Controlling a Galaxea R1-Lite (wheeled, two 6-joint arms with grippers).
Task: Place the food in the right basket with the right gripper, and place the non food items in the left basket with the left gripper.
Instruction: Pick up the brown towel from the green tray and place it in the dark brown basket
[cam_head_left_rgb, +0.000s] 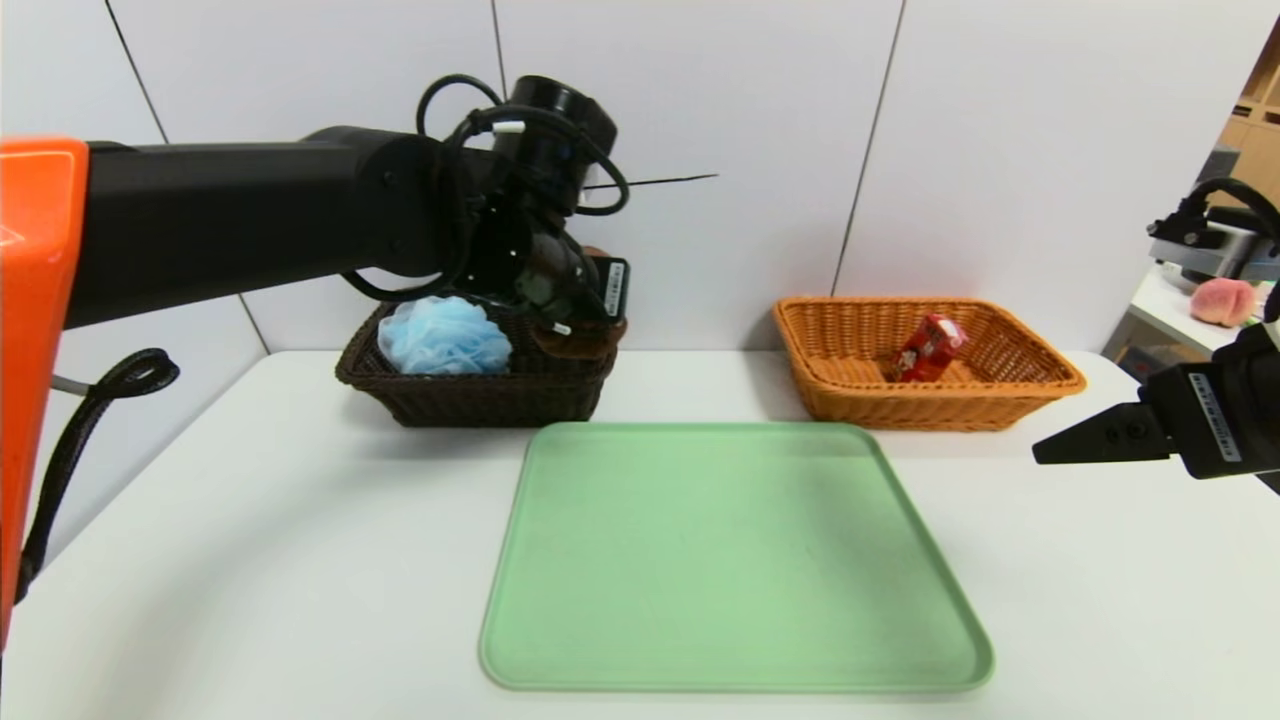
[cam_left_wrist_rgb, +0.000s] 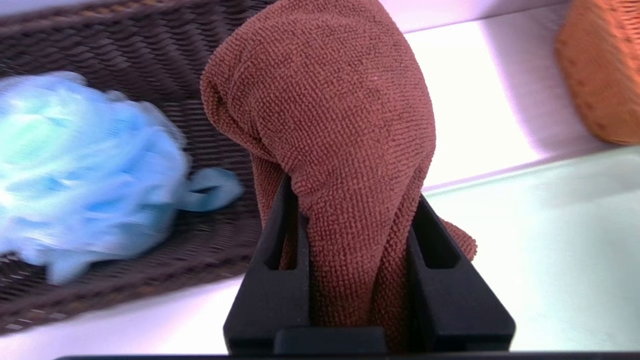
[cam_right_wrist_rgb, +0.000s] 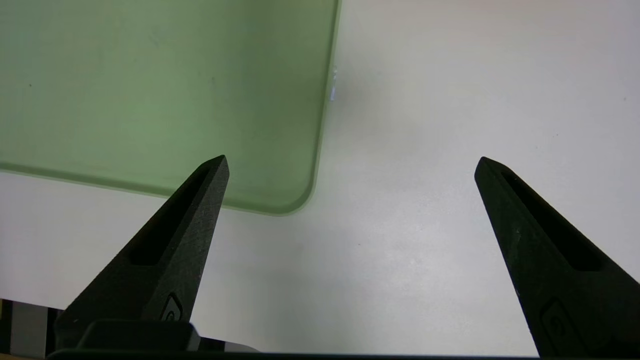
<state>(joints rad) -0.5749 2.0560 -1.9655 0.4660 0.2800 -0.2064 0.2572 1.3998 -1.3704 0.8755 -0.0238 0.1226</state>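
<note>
My left gripper (cam_head_left_rgb: 565, 315) (cam_left_wrist_rgb: 352, 192) is shut on the brown rolled towel (cam_head_left_rgb: 580, 340) (cam_left_wrist_rgb: 325, 100) and holds it over the right end of the dark brown left basket (cam_head_left_rgb: 480, 395) (cam_left_wrist_rgb: 150, 55). The light-blue bath puff (cam_head_left_rgb: 445, 335) (cam_left_wrist_rgb: 85, 170) lies inside that basket, left of the towel. The red drink carton (cam_head_left_rgb: 928, 348) leans inside the orange-tan right basket (cam_head_left_rgb: 1000, 390) (cam_left_wrist_rgb: 600, 75). My right gripper (cam_head_left_rgb: 1060, 445) (cam_right_wrist_rgb: 351, 159) hovers open over bare table at the right, with nothing between its fingers.
A green tray (cam_head_left_rgb: 730, 560) (cam_right_wrist_rgb: 150, 90) with nothing on it lies mid-table in front of both baskets. The white wall stands close behind the baskets. Off the table's right end, a side table carries a pink peach-like object (cam_head_left_rgb: 1222, 300).
</note>
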